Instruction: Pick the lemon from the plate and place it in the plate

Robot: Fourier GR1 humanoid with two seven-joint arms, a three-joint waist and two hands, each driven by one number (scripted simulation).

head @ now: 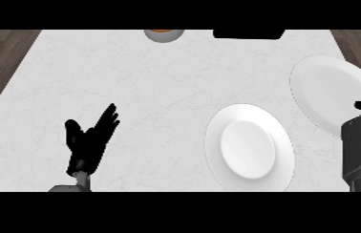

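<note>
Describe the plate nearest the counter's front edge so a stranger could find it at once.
Start on the white marble counter and look right of centre. The near white plate lies there bare, its near edge cut off by the bottom of the view, while its neighbour, the far plate, is cut off by the right edge.

Two white round plates lie apart: one plate (249, 148) front right, another plate (325, 91) at the right edge.

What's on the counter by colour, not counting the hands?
White: 2, near plate and far plate at the right edge.
Grey: 1, round thing at the far edge, with orange on top.
Black: 1, dark block at the far edge.
Total: 4. No lemon shows.
</note>
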